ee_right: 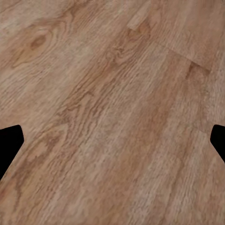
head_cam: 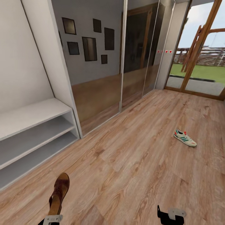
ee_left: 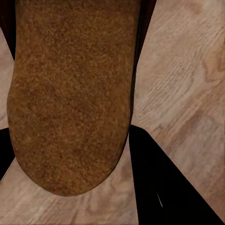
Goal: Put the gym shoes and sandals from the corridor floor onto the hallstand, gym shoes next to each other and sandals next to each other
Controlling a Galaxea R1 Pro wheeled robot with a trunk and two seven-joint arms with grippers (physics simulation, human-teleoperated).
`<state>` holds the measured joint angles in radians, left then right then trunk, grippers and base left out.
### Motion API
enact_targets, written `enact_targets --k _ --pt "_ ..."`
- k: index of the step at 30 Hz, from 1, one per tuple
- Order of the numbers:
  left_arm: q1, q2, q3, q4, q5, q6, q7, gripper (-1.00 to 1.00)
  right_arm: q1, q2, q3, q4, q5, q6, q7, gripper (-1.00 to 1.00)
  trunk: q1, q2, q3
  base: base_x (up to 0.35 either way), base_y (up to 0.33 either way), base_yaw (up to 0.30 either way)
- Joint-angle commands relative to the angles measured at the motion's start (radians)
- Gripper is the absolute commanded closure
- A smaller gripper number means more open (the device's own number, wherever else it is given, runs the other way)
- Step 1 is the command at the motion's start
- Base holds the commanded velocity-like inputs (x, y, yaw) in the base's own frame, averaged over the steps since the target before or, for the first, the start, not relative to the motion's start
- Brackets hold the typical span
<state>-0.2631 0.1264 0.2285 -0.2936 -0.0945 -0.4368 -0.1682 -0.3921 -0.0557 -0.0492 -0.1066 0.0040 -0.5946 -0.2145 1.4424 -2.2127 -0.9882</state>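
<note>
One dark-brown leather sandal with a tan footbed [head_cam: 59,190] is hanging clamped in the left gripper [head_cam: 52,218] above the wood-plank corridor floor [head_cam: 131,162]. The right gripper [head_cam: 170,215] is gaping, holding nothing. One white teal-striped gym shoe [head_cam: 185,138] is lying well apart; the long white hallstand [head_cam: 34,131] is standing shoeless, so the task looks barely begun.

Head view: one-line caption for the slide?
Left hand carries a sandal toward the white hallstand; one gym shoe lies on the corridor floor.

The hallstand [head_cam: 34,131] to my left front stands open-fronted, both shelf levels and its flat top bare; the mirrored wardrobe doors [head_cam: 103,62] wall off that side beyond it. My right gripper [head_cam: 170,215] hangs over bare corridor floor [head_cam: 131,162]; one gym shoe [head_cam: 185,138] lies well apart, ahead to the right.
</note>
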Motion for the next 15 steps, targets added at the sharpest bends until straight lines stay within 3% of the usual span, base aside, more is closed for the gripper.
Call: enact_targets --k 1,8,15 --pt "-0.001 -0.001 0.009 0.0 -0.013 -0.003 -0.005 1.0 -0.001 0.0 -0.004 0.001 0.001 -0.004 0.001 -1.0 0.0 0.0 -0.001 0.338 0.0 0.0" --pt "-0.001 -0.001 0.009 0.001 -0.012 -0.003 -0.005 1.0 -0.001 0.0 -0.005 0.001 -0.001 -0.004 -0.002 -1.0 0.0 0.0 -0.001 0.338 0.0 -0.03" --pt "-0.001 -0.001 0.009 0.001 -0.011 -0.003 -0.005 1.0 -0.001 0.0 -0.005 0.001 -0.001 -0.004 -0.001 -1.0 0.0 0.0 -0.001 0.339 0.0 -0.218"
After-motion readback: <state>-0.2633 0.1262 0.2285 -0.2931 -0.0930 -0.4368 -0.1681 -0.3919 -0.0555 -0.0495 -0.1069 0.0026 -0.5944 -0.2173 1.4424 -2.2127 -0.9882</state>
